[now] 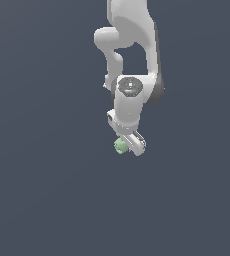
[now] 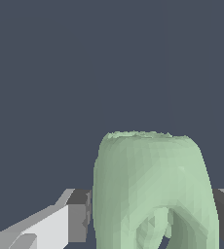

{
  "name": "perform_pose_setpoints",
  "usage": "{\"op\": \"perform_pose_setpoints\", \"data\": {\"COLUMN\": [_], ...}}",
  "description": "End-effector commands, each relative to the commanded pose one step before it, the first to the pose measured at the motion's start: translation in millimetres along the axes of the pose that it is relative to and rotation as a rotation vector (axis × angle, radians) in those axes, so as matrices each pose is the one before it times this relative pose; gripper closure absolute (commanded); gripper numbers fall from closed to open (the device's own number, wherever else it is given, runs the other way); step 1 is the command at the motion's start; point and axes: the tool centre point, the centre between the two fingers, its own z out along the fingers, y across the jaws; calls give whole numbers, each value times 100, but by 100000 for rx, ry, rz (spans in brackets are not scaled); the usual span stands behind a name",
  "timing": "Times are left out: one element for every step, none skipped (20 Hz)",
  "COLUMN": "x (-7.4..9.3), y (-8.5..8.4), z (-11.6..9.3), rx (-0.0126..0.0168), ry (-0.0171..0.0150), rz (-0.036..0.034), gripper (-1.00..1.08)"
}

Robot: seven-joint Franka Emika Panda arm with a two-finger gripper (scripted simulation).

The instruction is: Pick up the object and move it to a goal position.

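A single white robot arm (image 1: 129, 60) hung over a plain dark slate-blue ground (image 1: 42, 190); nothing else lay around it and nothing blocked its way; one pale mint-green object (image 1: 120, 145) sat at the tip of the one gripper (image 1: 129, 144); in the wrist view the object (image 2: 153, 189) filled the gap between two dark fingertip pads (image 2: 79, 216), both pressed against its sides, so the gripper (image 2: 152, 216) was clamped on it; open ground stretched to every edge.
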Motion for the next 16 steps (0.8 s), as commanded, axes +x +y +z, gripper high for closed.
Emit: {"op": "perform_pose_setpoints", "data": {"x": [-376,-182,-190,-192,-193,-159,-195,-196,-198,-197,-203,-205,-204,-198,-196,-186], "y": [505,233,244,249,252,269,258,261,265,271,275,280,277,269,258,250], "z": [-2104,-947,-996,-1018,-1032,-1031,-1064,-1083,-1105,-1127,-1157,-1187,-1185,-1158,-1131,-1103], "rx": [121,0,0,0,0,-24,0,0,0,-35,0,-34,0,0,-32,0], "ry": [11,0,0,0,0,-13,0,0,0,51,0,53,0,0,56,0], "rz": [32,0,0,0,0,63,0,0,0,30,0,29,0,0,24,0], "gripper": [108,108,108,108,108,108,108,108,108,108,108,108,108,108,108,108]}}
